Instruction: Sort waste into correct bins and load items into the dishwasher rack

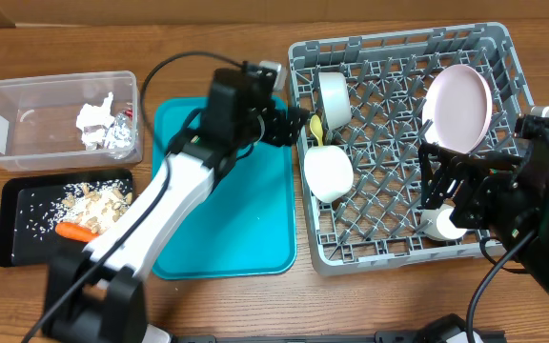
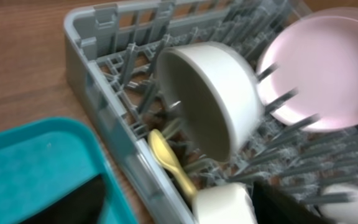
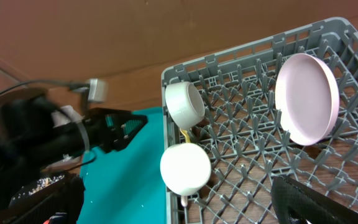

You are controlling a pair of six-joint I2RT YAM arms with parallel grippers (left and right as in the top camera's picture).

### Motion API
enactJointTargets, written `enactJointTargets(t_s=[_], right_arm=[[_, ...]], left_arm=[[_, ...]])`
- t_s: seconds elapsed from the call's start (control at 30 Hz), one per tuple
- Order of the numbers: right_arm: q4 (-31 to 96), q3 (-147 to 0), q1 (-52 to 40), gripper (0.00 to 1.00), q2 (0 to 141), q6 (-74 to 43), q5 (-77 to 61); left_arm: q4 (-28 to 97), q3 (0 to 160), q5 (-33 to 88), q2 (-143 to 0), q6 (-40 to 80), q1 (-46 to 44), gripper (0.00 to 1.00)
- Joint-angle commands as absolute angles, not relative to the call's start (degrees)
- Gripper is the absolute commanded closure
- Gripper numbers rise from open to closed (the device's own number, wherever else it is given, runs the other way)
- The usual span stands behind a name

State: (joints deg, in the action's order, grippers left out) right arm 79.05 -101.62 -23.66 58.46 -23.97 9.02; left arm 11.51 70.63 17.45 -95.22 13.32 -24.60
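The grey rack (image 1: 398, 229) holds the pale-pink plate (image 1: 457, 107) standing on edge. It also holds one white bowl on its side (image 1: 333, 95), a second bowl upside down (image 1: 328, 173), and the yellow spoon (image 1: 315, 129) between them. My left gripper (image 1: 292, 127) is open and empty at the rack's left wall, with the spoon (image 2: 169, 163) and the tipped bowl (image 2: 210, 99) just ahead. My right gripper (image 1: 446, 195) is open over the rack's front right. A white piece (image 1: 443, 225) lies under it; I cannot tell what it is.
The teal tray (image 1: 246, 219) lies left of the rack. The clear tub (image 1: 27, 114) holds the napkin (image 1: 93, 119) and foil wrapper (image 1: 122, 133). The black tray (image 1: 22, 229) holds food bits (image 1: 98, 200) and the carrot (image 1: 74, 232).
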Motion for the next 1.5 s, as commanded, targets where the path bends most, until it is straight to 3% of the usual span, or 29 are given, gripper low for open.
enactJointTargets(t_s=[0.0,0.1,0.3,0.6,0.93,1.0,1.37,1.47], right_arm=[[78.8,-102.1,-23.6,0.0,58.4,-24.1,9.4],[78.8,-102.1,-23.6,0.0,58.4,-24.1,9.4],[78.8,-102.1,-23.6,0.0,58.4,-24.1,9.4],[78.8,-102.1,-23.6,0.0,58.4,-24.1,9.4],[78.8,-102.1,-23.6,0.0,58.4,-24.1,9.4],[78.8,-102.1,-23.6,0.0,58.4,-24.1,9.4],[78.8,-102.1,-23.6,0.0,58.4,-24.1,9.4],[78.8,-102.1,-23.6,0.0,58.4,-24.1,9.4]], left_arm=[[15.5,82.4,10.1,-100.2,7.9,-27.0,0.44],[17.0,88.3,8.4,-103.4,6.7,-28.2,0.67],[14.1,91.2,7.5,-107.8,6.2,-29.3,0.96],[11.5,91.2,10.7,-114.2,6.0,-30.1,0.96],[18.9,91.2,4.0,-114.3,3.8,-29.9,0.96],[19.0,91.4,4.4,-114.1,3.8,-29.9,0.75],[19.6,93.5,8.8,-113.2,3.8,-30.6,0.73],[19.7,93.6,8.9,-111.6,3.8,-30.5,0.65]])
